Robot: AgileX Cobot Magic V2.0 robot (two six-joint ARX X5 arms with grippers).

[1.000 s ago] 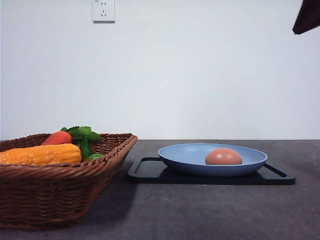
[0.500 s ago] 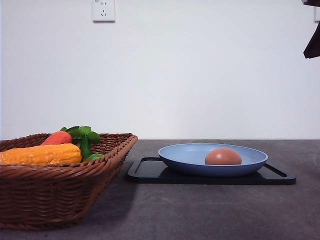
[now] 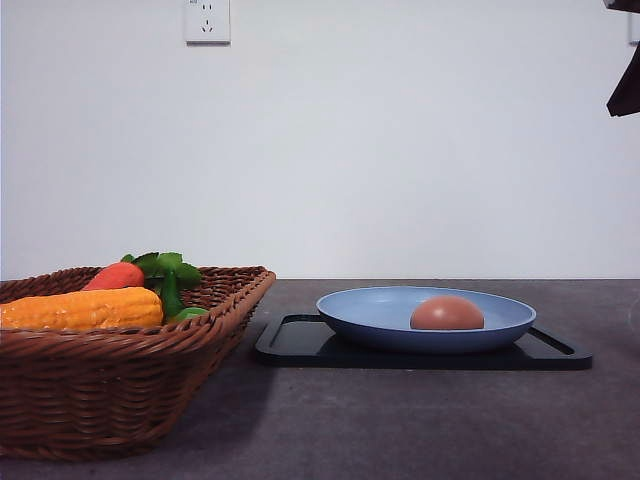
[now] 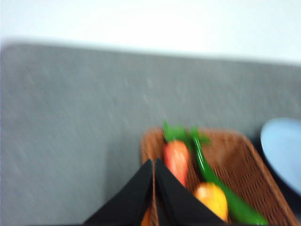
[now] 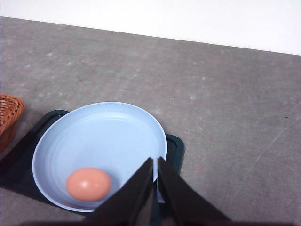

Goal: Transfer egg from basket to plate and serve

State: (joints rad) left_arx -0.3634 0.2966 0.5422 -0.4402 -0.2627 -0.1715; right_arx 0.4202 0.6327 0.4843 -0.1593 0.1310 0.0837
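The pinkish-brown egg [image 3: 447,313] lies in the light-blue plate [image 3: 370,312], which rests on a black tray [image 3: 300,345]. From the right wrist, the egg [image 5: 89,184] sits near the plate's [image 5: 103,136] rim. My right gripper [image 5: 155,164] hangs high above the plate, its fingers shut with nothing between them; a dark piece of that arm [image 3: 626,88] shows at the front view's top right corner. The brown wicker basket [image 3: 110,385] stands at the left. My left gripper [image 4: 154,164] is shut and empty above the basket [image 4: 235,165], in a blurred view.
A carrot [image 3: 115,276] with green leaves and a yellow-orange corn cob [image 3: 80,308] lie in the basket. The grey table [image 3: 420,420] is bare in front of the tray. A white wall with a socket [image 3: 207,20] stands behind.
The dark piece of the right arm came down and shifted right toward the corner a second ago and has since held still. Egg, plate and basket have not moved.
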